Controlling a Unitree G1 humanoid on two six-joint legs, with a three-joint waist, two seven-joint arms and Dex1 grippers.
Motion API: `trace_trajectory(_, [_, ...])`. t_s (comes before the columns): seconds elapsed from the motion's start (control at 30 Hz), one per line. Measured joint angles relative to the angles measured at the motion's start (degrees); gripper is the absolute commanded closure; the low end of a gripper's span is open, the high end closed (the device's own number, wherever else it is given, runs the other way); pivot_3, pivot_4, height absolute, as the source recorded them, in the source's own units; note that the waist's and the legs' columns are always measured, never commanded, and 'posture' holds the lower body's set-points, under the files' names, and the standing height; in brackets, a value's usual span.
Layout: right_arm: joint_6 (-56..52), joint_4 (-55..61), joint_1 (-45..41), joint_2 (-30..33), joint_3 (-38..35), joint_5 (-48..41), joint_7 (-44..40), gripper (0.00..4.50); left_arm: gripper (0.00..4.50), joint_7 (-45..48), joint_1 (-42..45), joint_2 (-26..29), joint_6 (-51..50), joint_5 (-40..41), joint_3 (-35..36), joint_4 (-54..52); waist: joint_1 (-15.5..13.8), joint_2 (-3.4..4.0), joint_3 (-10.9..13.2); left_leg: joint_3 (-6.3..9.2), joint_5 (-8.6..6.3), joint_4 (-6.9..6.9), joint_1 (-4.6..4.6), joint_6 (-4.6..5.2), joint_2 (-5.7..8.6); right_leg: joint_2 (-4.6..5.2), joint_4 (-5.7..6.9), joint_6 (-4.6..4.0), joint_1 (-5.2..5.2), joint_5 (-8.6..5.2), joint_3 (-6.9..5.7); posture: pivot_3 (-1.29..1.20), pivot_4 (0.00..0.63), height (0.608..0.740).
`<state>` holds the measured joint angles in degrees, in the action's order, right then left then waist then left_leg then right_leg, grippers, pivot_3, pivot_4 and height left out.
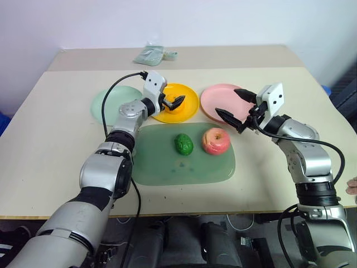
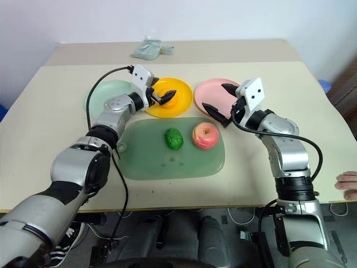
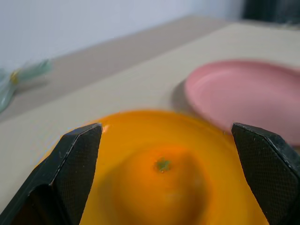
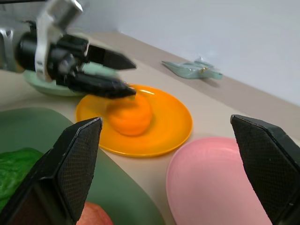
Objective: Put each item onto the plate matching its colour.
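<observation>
a pale wooden table (image 1: 50,145) stands against a plain white wall (image 1: 184,22).

Left gripper (image 2: 165,97) open around orange (image 2: 170,101) on yellow plate (image 2: 181,109); apple (image 2: 205,135) just below-left of open right gripper (image 2: 218,104).

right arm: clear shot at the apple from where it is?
Probably yes. The right claw hangs open just beyond the apple, over the near edge of the pink plate. Nothing lies between them; the green fruit sits on the apple's far side.
</observation>
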<state>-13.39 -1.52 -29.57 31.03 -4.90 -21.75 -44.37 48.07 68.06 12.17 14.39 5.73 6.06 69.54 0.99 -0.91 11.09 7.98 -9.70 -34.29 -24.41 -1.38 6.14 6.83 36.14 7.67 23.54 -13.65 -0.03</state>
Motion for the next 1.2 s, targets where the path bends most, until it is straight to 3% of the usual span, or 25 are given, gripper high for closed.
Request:
trace_trajectory(0.13, [-1.0, 4.1, 3.5, 1.5, -0.4, -5.2, -6.8, 0.0, 0.01, 16.3, -1.3, 3.7, -1.1, 4.7, 0.7, -6.1, 0.2, 0.01, 0.0, 0.01, -0.01, 0.01, 0.0, 0.01, -0.05, 0.0, 0.01, 0.0, 0.0, 0.0, 0.0, 0.0, 0.15, 0.74])
trace_trajectory(0.27, [-5.5, 11.6, 8.5, 5.2, -1.2, -11.9, -13.1, 0.0, 0.01, 33.1, -6.9, 8.2, -10.6, 11.2, 2.1, -14.0, 0.7, 0.02, 0.0, 0.06, -0.01, -0.01, 0.01, 0.01, -0.1, 0.0, 0.02, -0.01, -0.01, 0.0, 0.0, 0.0, 0.15, 0.74])
trace_trajectory(0.43, [-9.6, 16.3, 9.5, 8.6, -1.2, -13.4, -14.4, 0.0, 0.01, 43.1, -17.3, 9.9, -17.8, 14.2, -3.2, -27.8, 0.7, 0.02, 0.0, 0.2, -0.01, -0.03, 0.04, 0.01, -0.17, 0.0, 0.01, -0.03, -0.05, -0.01, 0.03, 0.0, 0.15, 0.74])
trace_trajectory(0.57, [-10.0, 16.6, 10.4, 10.5, -1.2, -12.7, -14.8, 0.0, 0.01, 44.2, -21.1, 10.5, -17.3, 13.8, -5.8, -31.8, 0.0, 0.02, 0.0, 0.19, -0.01, -0.04, 0.03, 0.01, -0.17, 0.0, 0.0, -0.05, -0.01, -0.01, 0.06, 0.0, 0.15, 0.74])
trace_trajectory(0.77, [-7.1, 16.3, 11.5, 11.3, -0.1, -9.0, -16.8, 0.0, 0.01, 41.4, -21.9, 8.6, -5.4, 9.7, -7.6, -31.1, -0.5, 0.02, 0.0, 0.16, -0.02, -0.08, 0.03, 0.02, -0.15, 0.04, -0.07, -0.04, -0.06, -0.01, 0.07, 0.0, 0.15, 0.74])
trace_trajectory(1.17, [-4.8, 14.9, 12.5, 11.3, 0.0, -7.7, -16.8, 0.0, 0.01, 30.6, -21.8, 4.6, 7.5, 0.6, -12.3, -19.8, -0.4, 0.02, 0.0, 0.15, -0.02, -0.08, 0.03, 0.02, -0.15, 0.04, -0.03, -0.04, -0.04, -0.01, 0.06, 0.0, 0.15, 0.74])
trace_trajectory(1.2, [-4.9, 14.9, 12.5, 11.3, 0.0, -7.7, -16.5, 0.0, 0.4, 29.9, -21.7, 4.2, 8.1, 0.0, -12.6, -18.7, -0.4, 0.02, 0.0, 0.15, -0.02, -0.08, 0.03, 0.02, -0.15, 0.04, -0.03, -0.04, -0.04, -0.01, 0.05, 0.0, 0.15, 0.74])
